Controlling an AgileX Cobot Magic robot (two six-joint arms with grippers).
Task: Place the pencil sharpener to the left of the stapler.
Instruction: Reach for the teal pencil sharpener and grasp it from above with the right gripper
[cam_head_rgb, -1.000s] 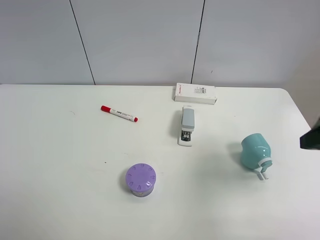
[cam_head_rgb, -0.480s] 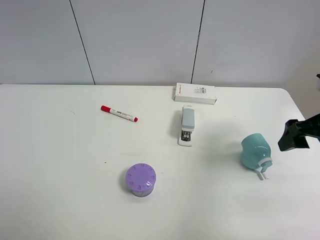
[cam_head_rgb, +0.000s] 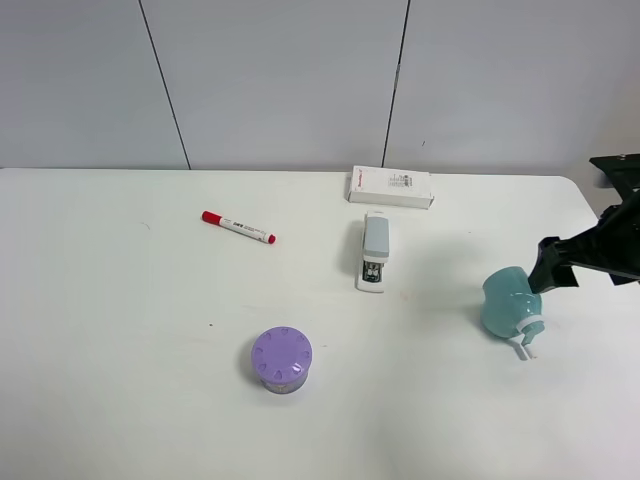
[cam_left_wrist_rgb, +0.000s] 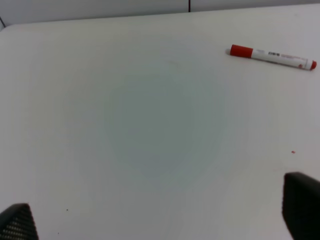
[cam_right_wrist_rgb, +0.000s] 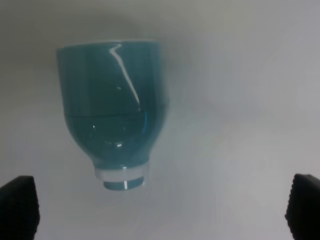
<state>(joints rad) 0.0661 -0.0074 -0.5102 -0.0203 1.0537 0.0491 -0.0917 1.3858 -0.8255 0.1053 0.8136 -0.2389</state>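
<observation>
The teal pencil sharpener (cam_head_rgb: 510, 300) lies on its side at the right of the white table, white ring and crank toward the front. The right wrist view shows it (cam_right_wrist_rgb: 112, 110) close, centred left of the gap. My right gripper (cam_head_rgb: 553, 265) hovers just right of and above it, open (cam_right_wrist_rgb: 162, 207), holding nothing. The grey-topped stapler (cam_head_rgb: 375, 250) lies mid-table, well left of the sharpener. My left gripper (cam_left_wrist_rgb: 160, 215) is open over bare table and is out of the exterior high view.
A purple ridged-top container (cam_head_rgb: 281, 360) stands at the front centre. A red marker (cam_head_rgb: 238, 227) (cam_left_wrist_rgb: 272, 56) lies at the back left. A flat white box (cam_head_rgb: 391, 187) sits behind the stapler. The table's right edge runs near the sharpener.
My right arm has come in from the right edge, moving left toward the sharpener. Nothing on the table has moved.
</observation>
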